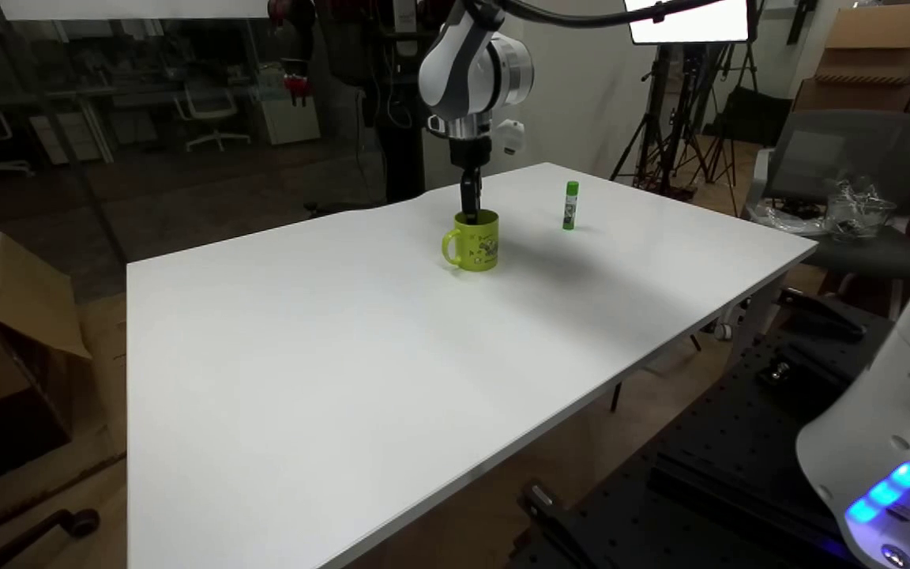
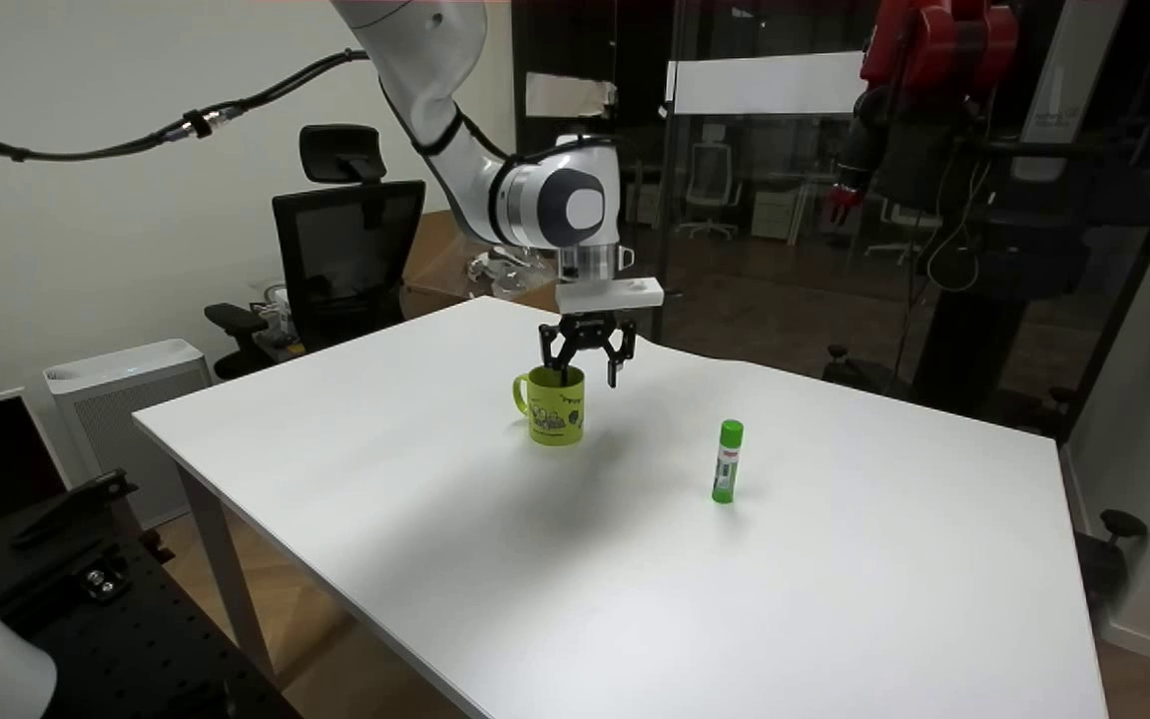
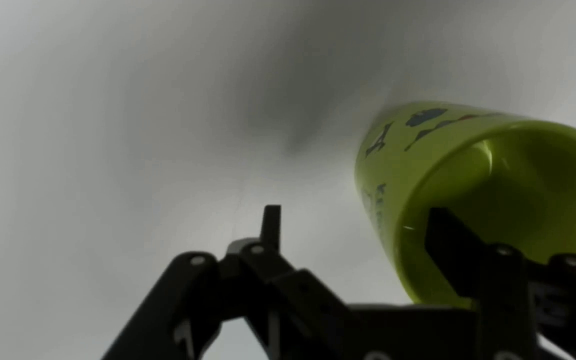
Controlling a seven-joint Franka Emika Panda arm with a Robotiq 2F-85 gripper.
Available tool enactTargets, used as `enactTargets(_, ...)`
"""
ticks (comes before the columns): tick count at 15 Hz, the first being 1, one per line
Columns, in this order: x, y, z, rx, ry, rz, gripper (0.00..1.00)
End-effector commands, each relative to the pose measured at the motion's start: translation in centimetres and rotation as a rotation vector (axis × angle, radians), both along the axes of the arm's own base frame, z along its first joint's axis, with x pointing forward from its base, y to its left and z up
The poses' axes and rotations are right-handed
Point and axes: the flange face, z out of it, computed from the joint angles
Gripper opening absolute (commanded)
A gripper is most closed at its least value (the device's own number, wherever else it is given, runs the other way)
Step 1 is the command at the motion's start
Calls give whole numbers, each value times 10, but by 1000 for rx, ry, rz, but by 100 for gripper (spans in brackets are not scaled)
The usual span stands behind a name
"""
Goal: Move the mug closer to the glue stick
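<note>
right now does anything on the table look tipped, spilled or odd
Nothing looks odd: the mug and glue stick stand upright on the table, with no visible spill. The open gripper has one finger inside the mug, probably for a grasp.

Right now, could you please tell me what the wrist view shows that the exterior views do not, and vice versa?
Only the wrist view looks deep into the mug. Only the exterior views show the glue stick, the mug's handle and the white arm. Both share the mug, the white table and the gripper, with one finger inside the mug.
</note>
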Motion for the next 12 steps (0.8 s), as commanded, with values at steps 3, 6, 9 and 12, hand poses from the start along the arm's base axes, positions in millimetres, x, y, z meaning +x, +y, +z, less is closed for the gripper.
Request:
enactTargets(3,12,6,2,-15,-7,29,33)
enactTargets(6,14,10,4,-18,-13,39,12)
enactTargets(9,15,14,4,-17,-16,48,0)
enactTargets(12,16,16,5,-16,-18,53,2)
